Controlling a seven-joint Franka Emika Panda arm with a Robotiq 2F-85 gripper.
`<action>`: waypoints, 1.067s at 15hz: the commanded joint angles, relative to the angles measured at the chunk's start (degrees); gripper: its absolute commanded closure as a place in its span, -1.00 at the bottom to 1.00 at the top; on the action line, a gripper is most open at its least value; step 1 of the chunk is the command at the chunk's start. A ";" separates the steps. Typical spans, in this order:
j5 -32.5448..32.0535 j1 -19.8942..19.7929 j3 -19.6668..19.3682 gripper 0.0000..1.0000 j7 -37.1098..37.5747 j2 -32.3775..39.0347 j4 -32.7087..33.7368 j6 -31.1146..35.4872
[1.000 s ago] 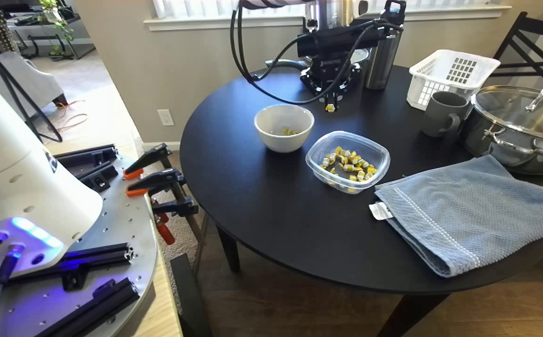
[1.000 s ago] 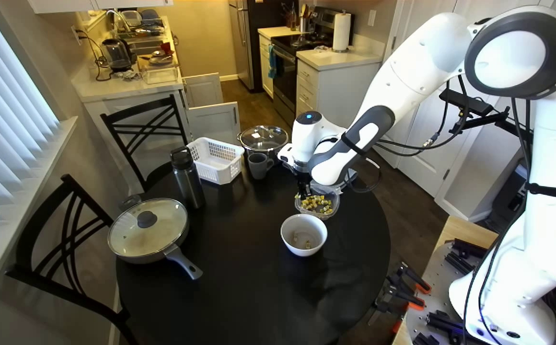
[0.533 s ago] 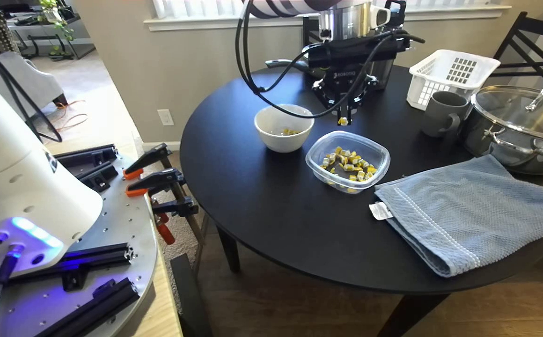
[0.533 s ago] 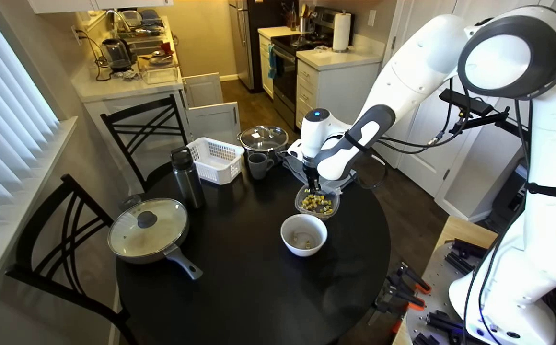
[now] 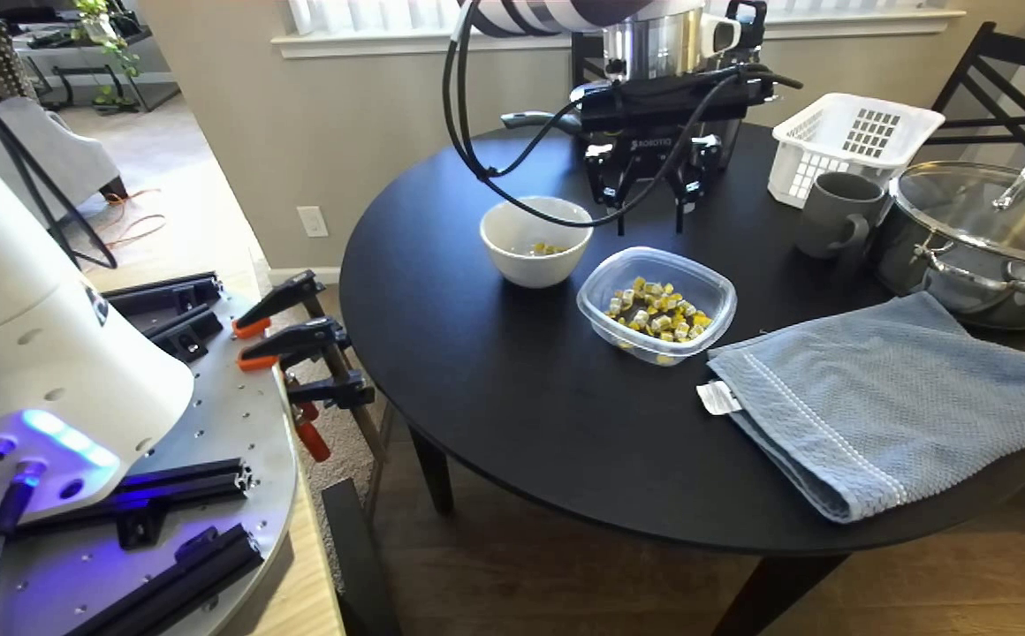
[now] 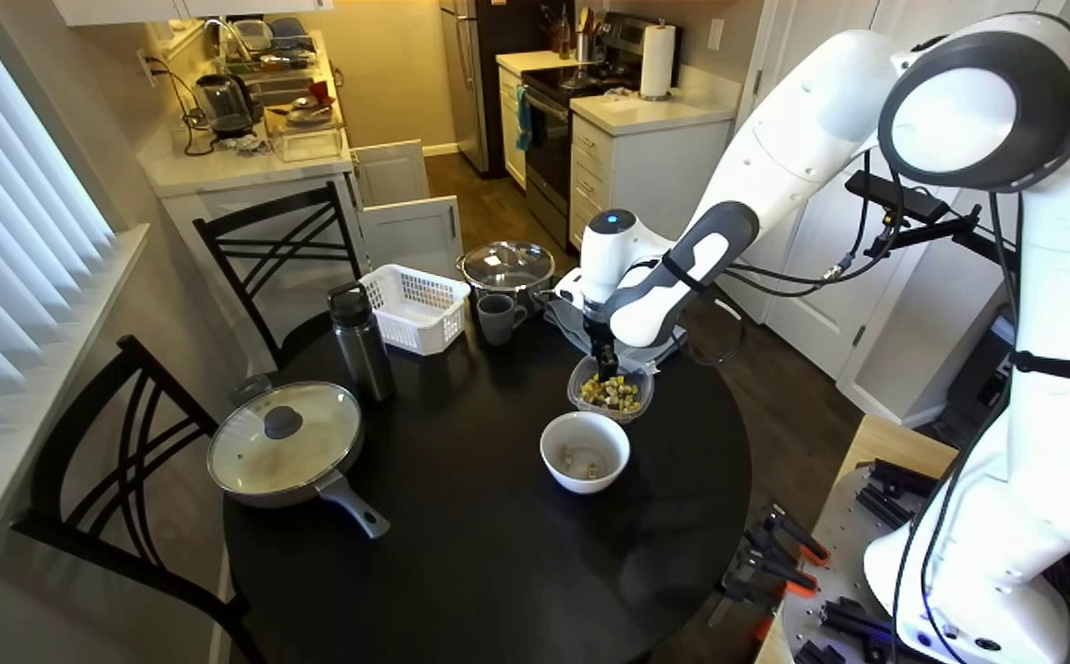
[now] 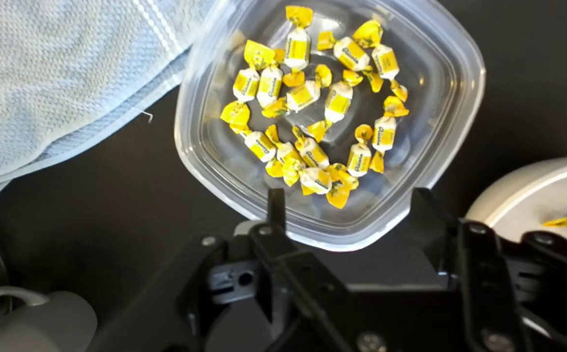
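Yellow-white candies [image 7: 338,101] (twist-wrapped) lie in a clear tub [image 7: 435,110].

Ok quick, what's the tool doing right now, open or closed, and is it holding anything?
Tool: open, holding nothing, its jaws well apart near the clear container of yellow-wrapped candies.

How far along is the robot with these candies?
Partway, it seems: many candies already lie in the tub.
In hand: nothing; the gripper, which held a candy a moment ago, now stands open and empty by the tub.
Left, if all are meant for the tub: the few visible in the bowl.
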 commanded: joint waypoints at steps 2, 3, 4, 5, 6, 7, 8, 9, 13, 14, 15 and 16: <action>5.63 -2.68 6.59 -0.98 -4.04 -2.52 -2.11 -1.58; 6.35 -2.56 7.66 -1.00 -4.24 -2.46 -2.38 -1.39; 6.04 -1.75 7.76 -1.00 -3.20 -2.45 -2.56 -0.81; 6.80 -1.84 8.98 -1.00 -3.70 -2.24 -2.57 -0.98; 6.80 -1.56 9.45 -1.00 -3.34 -2.06 -2.53 -0.77; 7.51 -1.67 10.42 -1.00 -3.64 -1.93 -2.39 -1.34; 7.91 -1.62 11.09 -1.00 -3.70 -1.65 -2.38 -1.44; 8.46 -1.56 11.77 -1.00 -3.76 -1.59 -2.45 -1.85; 10.10 -1.21 13.82 -0.59 -3.90 -1.42 -2.77 -3.78; 10.50 -1.17 14.22 -0.49 -4.07 -1.34 -2.80 -4.22; 10.71 -0.99 14.35 -0.43 -4.00 -1.18 -2.86 -4.68; 10.66 -0.72 14.25 -0.38 -3.76 -1.14 -2.98 -5.13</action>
